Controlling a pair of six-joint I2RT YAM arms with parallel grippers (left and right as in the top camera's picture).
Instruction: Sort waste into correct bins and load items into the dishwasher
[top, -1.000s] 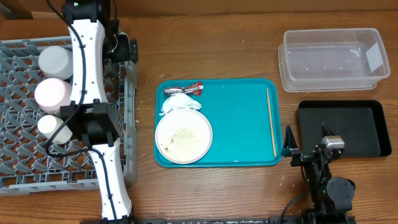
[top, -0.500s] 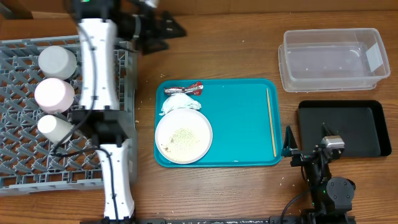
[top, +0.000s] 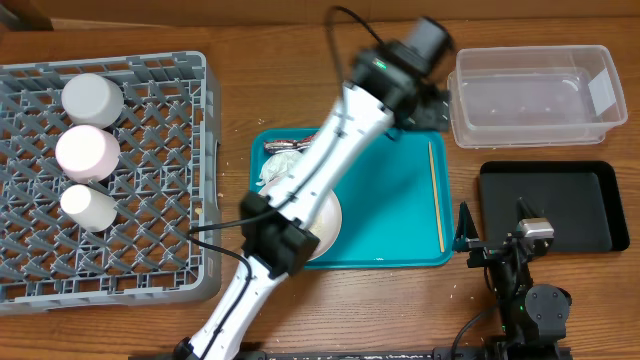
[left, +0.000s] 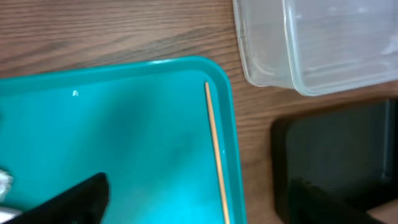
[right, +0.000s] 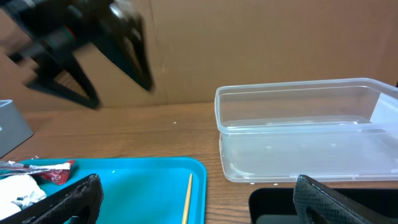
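Note:
My left gripper (top: 425, 105) (left: 193, 205) is open and empty, high over the teal tray's (top: 400, 230) far right corner, beside the clear tub (top: 535, 95) (left: 323, 43). The red-and-silver wrapper (top: 290, 145) (right: 46, 169) and white napkin (top: 285, 165) lie at the tray's far left. The white plate (top: 285, 225) with crumbs sits below them, partly hidden by my left arm. The black tray (top: 560, 205) is below the tub. My right gripper (top: 495, 240) (right: 199, 205) is open and empty at the table's front. A grey cup (top: 90, 98), a pink cup and a small white cup (top: 85, 205) stand in the grey rack (top: 150, 250).
A thin wooden stick (top: 436, 195) (left: 214, 143) lies along the teal tray's right edge. My left arm reaches diagonally across the tray from the front left. Cardboard stands behind the table in the right wrist view.
My left arm swung from over the rack to the right, across the teal tray toward the clear tub. The right arm has not moved.

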